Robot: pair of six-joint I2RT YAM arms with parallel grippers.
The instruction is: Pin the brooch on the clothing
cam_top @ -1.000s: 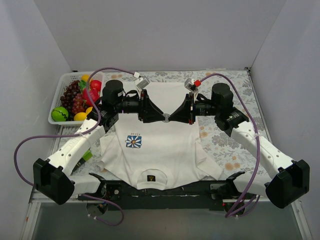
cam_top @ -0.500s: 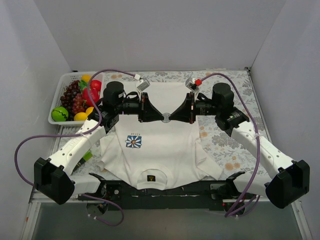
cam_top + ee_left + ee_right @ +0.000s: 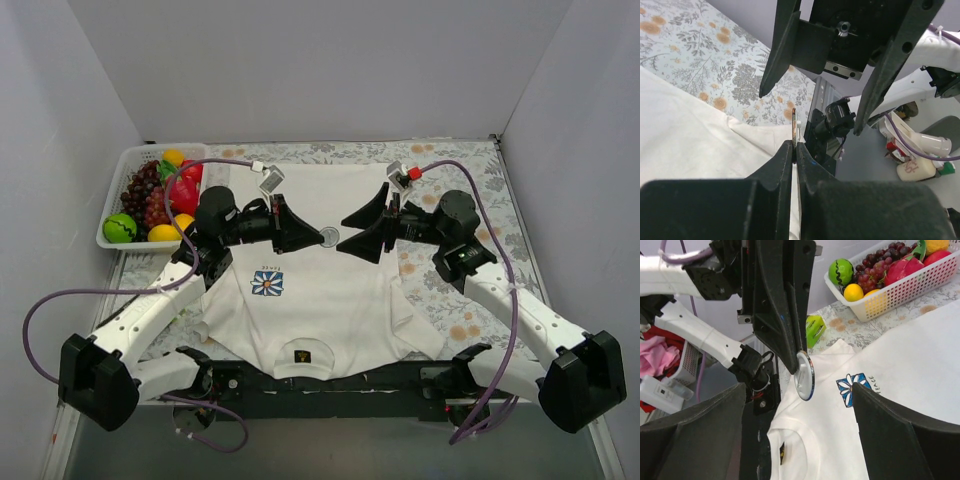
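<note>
Above the middle of the overhead frame, the left claw [image 3: 318, 237] is clamped shut on the brooch [image 3: 329, 237]. It pinches the small round badge by its edge, apparently clear of the clothing [image 3: 320, 300], a white T-shirt spread flat on the flowered counter [image 3: 450, 290]. Facing it from the right of the frame, the right claw [image 3: 343, 233] stands with its jaws spread wide and nothing between them. Its tips are just beside the badge, one above and one below it in the picture. From the right wrist, the brooch shows a pale silvery face at the tip of the opposite claw, near the centre, with the shirt's flower print [image 3: 849, 385] to its right. From the left wrist it appears edge-on, nipped between the two dark fingers [image 3: 782, 160]. By the look of it the pinning is not yet done: the badge is off the fabric, and lowering and fastening it are all left to do.
</note>
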